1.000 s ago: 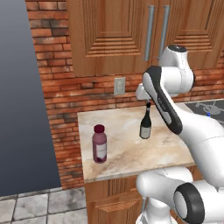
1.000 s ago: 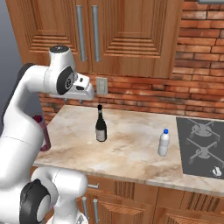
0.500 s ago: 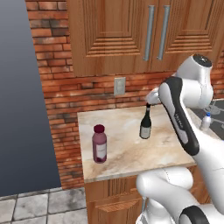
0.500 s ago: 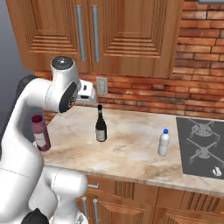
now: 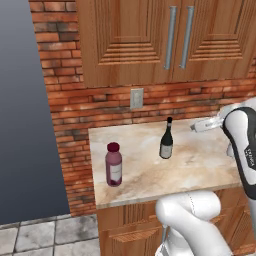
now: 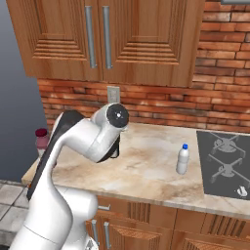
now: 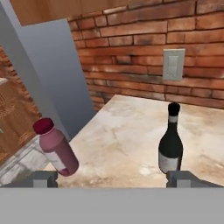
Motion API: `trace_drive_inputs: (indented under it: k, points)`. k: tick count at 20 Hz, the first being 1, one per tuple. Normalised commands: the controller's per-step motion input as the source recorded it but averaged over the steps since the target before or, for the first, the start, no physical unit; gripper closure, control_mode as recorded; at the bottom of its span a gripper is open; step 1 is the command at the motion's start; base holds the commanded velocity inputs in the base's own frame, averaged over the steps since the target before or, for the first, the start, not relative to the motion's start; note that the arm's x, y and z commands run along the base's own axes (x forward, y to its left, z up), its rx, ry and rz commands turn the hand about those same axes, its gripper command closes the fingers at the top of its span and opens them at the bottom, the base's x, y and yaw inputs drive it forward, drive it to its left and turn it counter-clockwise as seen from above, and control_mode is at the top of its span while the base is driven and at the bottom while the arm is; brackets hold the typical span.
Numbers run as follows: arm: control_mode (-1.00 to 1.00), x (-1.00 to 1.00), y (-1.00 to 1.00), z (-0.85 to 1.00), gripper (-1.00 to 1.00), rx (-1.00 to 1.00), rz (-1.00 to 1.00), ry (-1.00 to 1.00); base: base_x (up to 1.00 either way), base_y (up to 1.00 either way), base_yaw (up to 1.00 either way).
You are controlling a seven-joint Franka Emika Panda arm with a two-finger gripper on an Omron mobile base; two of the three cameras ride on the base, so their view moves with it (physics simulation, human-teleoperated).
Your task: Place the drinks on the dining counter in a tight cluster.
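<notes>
Three drinks stand on a small marble counter [image 5: 200, 165] under wooden wall cabinets. The dark wine bottle [image 5: 167, 139] is near the middle, the purple-red juice bottle [image 5: 113, 164] at the front left. In the right base view the small blue-capped water bottle [image 6: 182, 159] stands to the right, just left of the stove. My gripper [image 7: 114, 178] is open and holds nothing; in the hand view it sits back from the wine bottle [image 7: 170, 142] and the juice bottle [image 7: 57, 149]. My arm [image 6: 93, 141] hides the wine bottle in the right base view. The dining counter is out of view.
A brick wall with a wall socket [image 5: 136, 98] backs the counter. A dark stove top [image 6: 227, 163] lies at the counter's right end. Left of the counter the edge drops to a tiled floor [image 5: 45, 235] beside a grey wall.
My gripper is still open and the hand has moved, the arm swinging right and lower. The bottles have not moved.
</notes>
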Motion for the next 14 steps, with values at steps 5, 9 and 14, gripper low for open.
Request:
trace_drive_inputs:
  k: [5, 9, 14]
  points:
    - [-1.00, 0.04, -0.14, -0.29, -1.00, 0.02, 0.13, -0.13, 0.00, 0.00, 0.00]
    - [-1.00, 0.19, -0.13, -0.29, -1.00, 0.00, 0.16, -0.09, 0.00, 0.00, 0.00]
    - [-1.00, 0.32, -0.07, -0.26, -1.00, 0.00, 0.15, -0.02, 0.00, 0.00, 0.00]
